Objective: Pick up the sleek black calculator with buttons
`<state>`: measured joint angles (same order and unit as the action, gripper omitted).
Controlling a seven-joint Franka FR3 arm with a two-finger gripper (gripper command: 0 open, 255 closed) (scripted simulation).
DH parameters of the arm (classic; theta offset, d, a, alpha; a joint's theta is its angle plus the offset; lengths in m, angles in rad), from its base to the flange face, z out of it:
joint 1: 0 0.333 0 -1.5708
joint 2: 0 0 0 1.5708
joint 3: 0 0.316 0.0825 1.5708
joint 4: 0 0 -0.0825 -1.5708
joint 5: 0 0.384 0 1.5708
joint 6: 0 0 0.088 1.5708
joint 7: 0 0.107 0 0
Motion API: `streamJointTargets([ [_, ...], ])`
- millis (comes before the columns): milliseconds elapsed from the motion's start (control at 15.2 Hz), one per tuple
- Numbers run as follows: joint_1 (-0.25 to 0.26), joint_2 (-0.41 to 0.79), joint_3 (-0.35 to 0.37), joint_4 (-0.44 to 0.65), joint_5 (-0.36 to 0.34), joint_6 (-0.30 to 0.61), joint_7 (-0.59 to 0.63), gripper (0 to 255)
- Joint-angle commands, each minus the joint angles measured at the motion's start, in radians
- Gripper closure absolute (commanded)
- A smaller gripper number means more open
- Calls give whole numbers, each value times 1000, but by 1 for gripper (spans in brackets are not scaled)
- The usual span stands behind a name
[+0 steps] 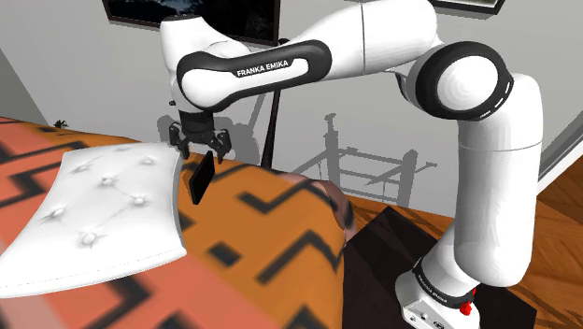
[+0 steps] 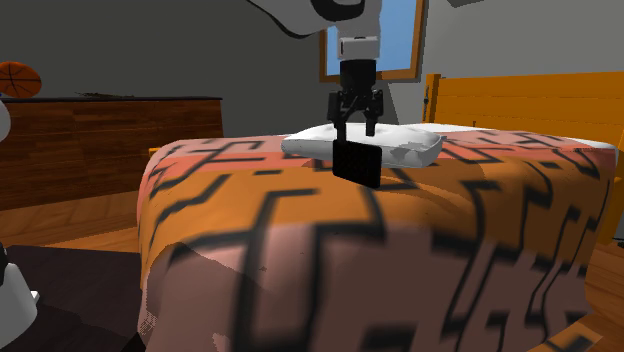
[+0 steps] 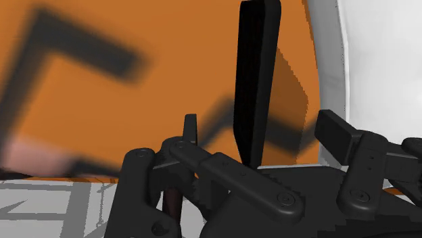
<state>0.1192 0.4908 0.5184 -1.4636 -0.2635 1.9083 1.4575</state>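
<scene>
Your gripper [image 1: 200, 150] hangs straight down over the orange-and-black bedspread [image 1: 280, 248] with its fingers [image 3: 336, 132] spread. In the wrist view a strip of bedspread shows between each finger and the black calculator [image 3: 257, 74], so nothing is pinched. The calculator stands on end between them, edge-on from the wrist and leaning a little in the shoulder view, just beside the edge of the white pillow [image 1: 103, 206]. Only its upper end reaches into the span of the fingers, and I cannot tell whether its lower end rests on the cover or hangs clear of it.

Treat the grasp as not yet made. From here, watch for these:

- A thin slab on end on soft bedding, with nothing clamping it, will likely topple – and if it falls flat you need a fresh approach from above.
- If one finger arrives first as you close, it will push the calculator over rather than squeeze it (it looks roughly centred, but the lean works against you).
- Closing this high catches only a narrow strip near the top edge, so a smooth casing could pivot or slide out as you lift.
- The pillow is close on one side – go lower and that finger may snag its edge
</scene>
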Motion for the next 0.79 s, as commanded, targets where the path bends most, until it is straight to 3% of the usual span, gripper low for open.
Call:
streamJointTargets([
  [0, 12, 29, -9, 17, -12, 10, 19, 0],
  [528, 11, 48, -16, -30, -24, 74, 28, 0],
  [594, 10, 47, -16, -33, -24, 76, 28, 255],
  [726, 10, 47, -16, -32, -24, 76, 28, 255],
])
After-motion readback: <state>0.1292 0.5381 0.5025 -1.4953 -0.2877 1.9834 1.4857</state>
